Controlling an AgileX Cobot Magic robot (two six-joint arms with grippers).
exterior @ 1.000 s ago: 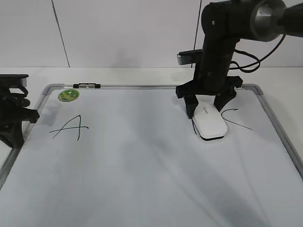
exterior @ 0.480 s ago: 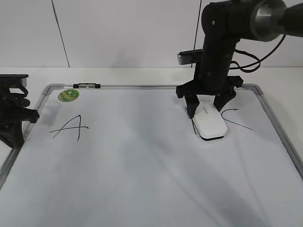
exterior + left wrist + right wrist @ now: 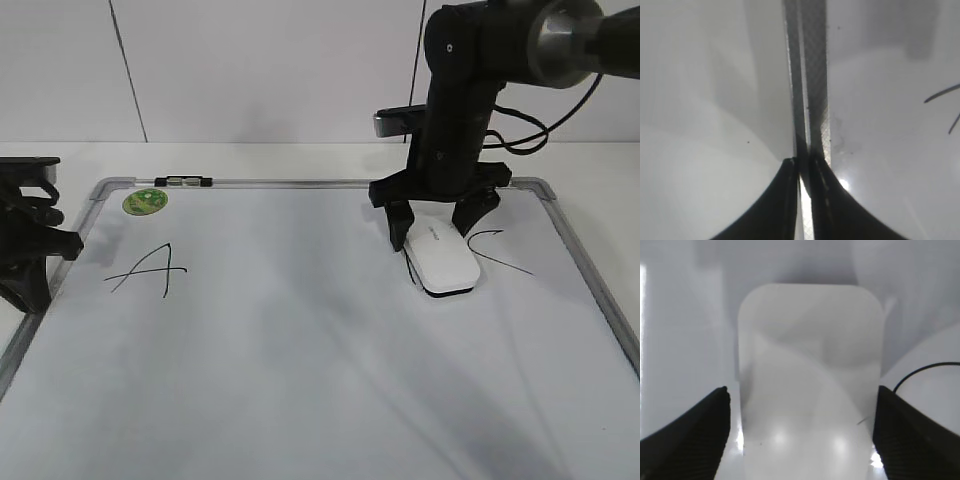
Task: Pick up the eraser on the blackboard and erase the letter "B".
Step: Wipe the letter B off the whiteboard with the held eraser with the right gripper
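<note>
The white eraser [image 3: 443, 262] lies flat on the blackboard [image 3: 300, 380], right of the middle, just left of the "C" [image 3: 497, 252]. My right gripper [image 3: 430, 240] is open and straddles the eraser's far end, one finger on each side. In the right wrist view the eraser [image 3: 810, 380] fills the space between the fingers of the right gripper [image 3: 800, 440], with a small gap on the left. Part of the letter "B" shows at the eraser's left edge. My left gripper [image 3: 35, 262] is at the board's left edge; in the left wrist view this gripper [image 3: 805, 167] is shut on the metal frame [image 3: 812, 75].
A slanted "A" [image 3: 148, 268] is at the left of the board, and its stroke ends show in the left wrist view [image 3: 940, 95]. A green sticker [image 3: 146, 201] and a small black-and-silver clip [image 3: 185, 181] are at the far left corner. The "C" also shows in the right wrist view [image 3: 925, 371].
The right gripper's fingers have shifted slightly apart around the eraser. The eraser and the left arm have not moved.
</note>
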